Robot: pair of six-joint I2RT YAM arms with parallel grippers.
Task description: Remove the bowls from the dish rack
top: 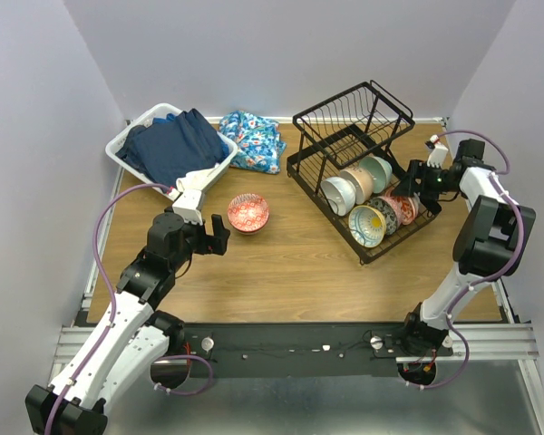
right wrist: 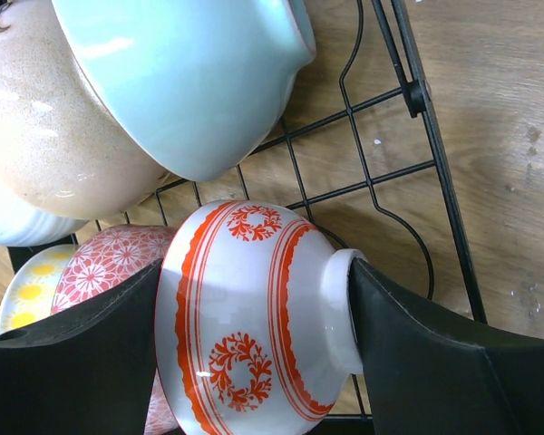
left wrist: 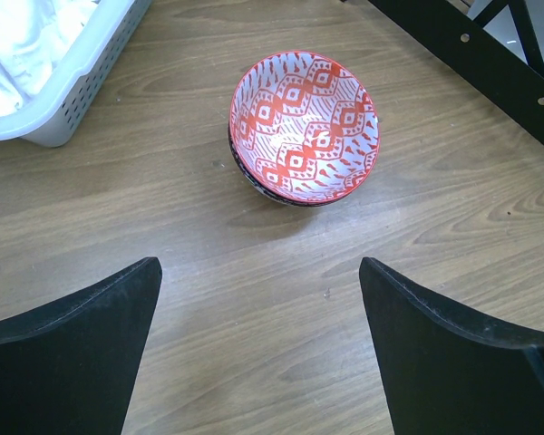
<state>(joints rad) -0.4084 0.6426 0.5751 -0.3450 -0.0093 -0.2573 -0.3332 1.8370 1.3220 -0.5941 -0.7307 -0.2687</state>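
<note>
The black wire dish rack (top: 344, 136) stands at the back right and holds several bowls on edge: white (top: 337, 195), tan (top: 355, 184), mint green (top: 376, 172) and white-and-teal with a yellow rim (top: 366, 225). My right gripper (right wrist: 254, 270) is inside the rack, shut on a white bowl with red-orange floral wreaths (right wrist: 245, 317), one finger at its rim and one on its foot. The mint bowl (right wrist: 181, 72) and a pink floral bowl (right wrist: 104, 263) lie beside it. My left gripper (left wrist: 259, 308) is open and empty, just short of a red-patterned bowl (left wrist: 304, 127) that sits stacked in a dark bowl on the table.
A white laundry basket (top: 127, 145) with dark blue cloth stands at the back left, and its corner shows in the left wrist view (left wrist: 82, 82). A blue floral cloth (top: 254, 140) lies beside it. The rack's black base (left wrist: 490, 63) crosses the top right of the left wrist view.
</note>
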